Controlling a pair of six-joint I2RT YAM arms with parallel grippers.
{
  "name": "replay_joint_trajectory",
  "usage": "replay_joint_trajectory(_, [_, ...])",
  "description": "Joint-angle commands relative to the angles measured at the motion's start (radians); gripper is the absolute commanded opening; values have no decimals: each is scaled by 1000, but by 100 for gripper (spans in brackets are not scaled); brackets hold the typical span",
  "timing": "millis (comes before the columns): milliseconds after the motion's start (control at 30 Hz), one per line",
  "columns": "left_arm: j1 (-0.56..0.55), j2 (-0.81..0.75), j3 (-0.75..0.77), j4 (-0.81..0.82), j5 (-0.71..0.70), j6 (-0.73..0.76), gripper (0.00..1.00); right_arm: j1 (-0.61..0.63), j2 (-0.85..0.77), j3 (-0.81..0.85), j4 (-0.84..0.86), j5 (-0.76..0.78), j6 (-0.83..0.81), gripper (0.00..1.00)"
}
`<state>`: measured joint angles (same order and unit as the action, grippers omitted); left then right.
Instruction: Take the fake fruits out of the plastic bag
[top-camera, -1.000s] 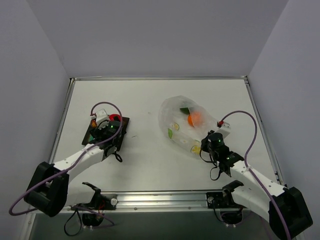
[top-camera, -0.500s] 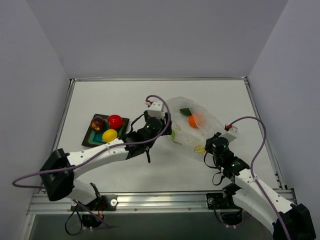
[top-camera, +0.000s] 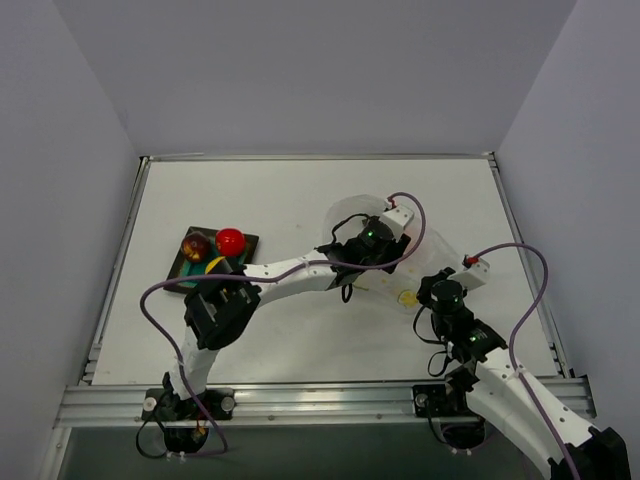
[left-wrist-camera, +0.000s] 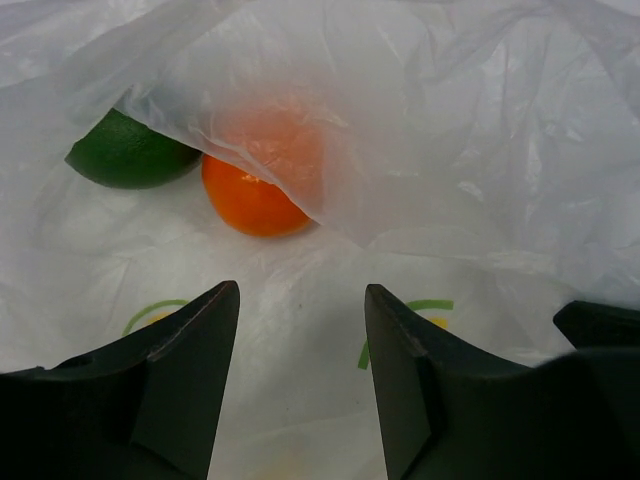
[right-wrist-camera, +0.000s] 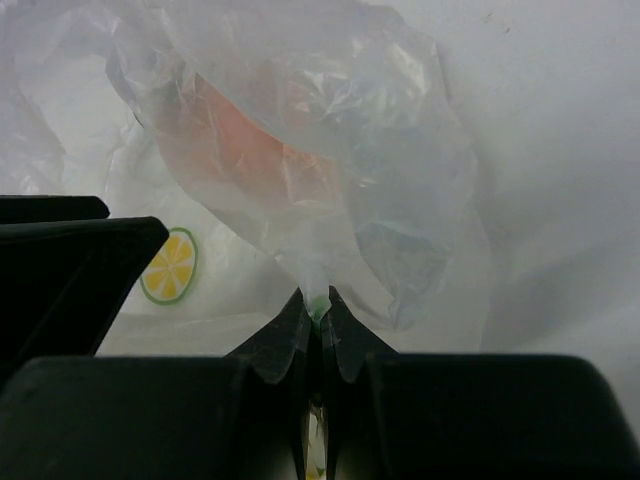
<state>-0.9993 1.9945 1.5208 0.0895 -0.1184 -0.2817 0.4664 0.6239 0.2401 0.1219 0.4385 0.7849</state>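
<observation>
The plastic bag (top-camera: 343, 214) lies right of centre, clear film with lemon-slice prints. My left gripper (top-camera: 368, 238) reaches across into its mouth. In the left wrist view it (left-wrist-camera: 300, 300) is open and empty. An orange fruit (left-wrist-camera: 262, 180), half under a fold of film, and a green fruit (left-wrist-camera: 130, 155) lie just ahead of it. My right gripper (top-camera: 420, 298) is shut on the bag's near edge, pinching a tuft of film (right-wrist-camera: 317, 285). A red ball (top-camera: 231, 240), a dark red-brown ball (top-camera: 196, 245) and a yellow fruit (top-camera: 215, 265) sit on the dark tray (top-camera: 245, 245) at left.
The left arm stretches from its base across the table's middle, over the tray's near corner. Low rails edge the table at the sides and back. Grey walls stand close on both sides.
My left arm has swung right from the tray to the bag, uncovering the fruits on the tray. My right gripper has shifted slightly with the bag's edge still held.
</observation>
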Motion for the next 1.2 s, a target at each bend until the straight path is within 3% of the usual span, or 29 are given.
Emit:
replay_joint_trajectory(0, [16, 13, 87, -10, 37, 91, 51, 3, 13, 5, -7, 62, 19, 0])
replay_joint_trajectory(200, [54, 128, 177, -8, 117, 124, 57, 0, 0, 21, -7, 43, 14, 0])
replay_joint_trajectory(400, [68, 228, 254, 29, 172, 156, 87, -2, 33, 19, 10, 20, -4, 0])
replay_joint_trajectory(567, [73, 294, 331, 39, 177, 187, 99, -3, 37, 8, 31, -12, -13, 0])
replay_joint_trajectory(667, [77, 348, 390, 50, 223, 187, 94, -3, 49, 1, 41, -41, -13, 0])
replay_joint_trajectory(833, [80, 463, 553, 39, 260, 187, 94, -3, 59, -4, 54, -55, -19, 0])
replay_joint_trajectory(867, [82, 480, 581, 23, 247, 185, 99, -5, 60, -4, 56, -60, -21, 0])
replay_joint_trajectory(933, [87, 520, 633, 13, 241, 184, 88, -5, 68, -1, 58, -63, -26, 0])
replay_joint_trajectory(967, [91, 524, 639, 18, 234, 173, 79, -5, 69, -1, 58, -64, -27, 0])
replay_joint_trajectory(1000, [94, 524, 639, 26, 227, 167, 62, -5, 69, -1, 58, -64, -27, 0])
replay_joint_trajectory(1100, [100, 491, 602, 53, 227, 156, 44, -5, 68, -2, 58, -61, -27, 0])
replay_joint_trajectory(1167, [100, 455, 532, 94, 226, 156, 40, -6, 65, -4, 58, -60, -27, 0])
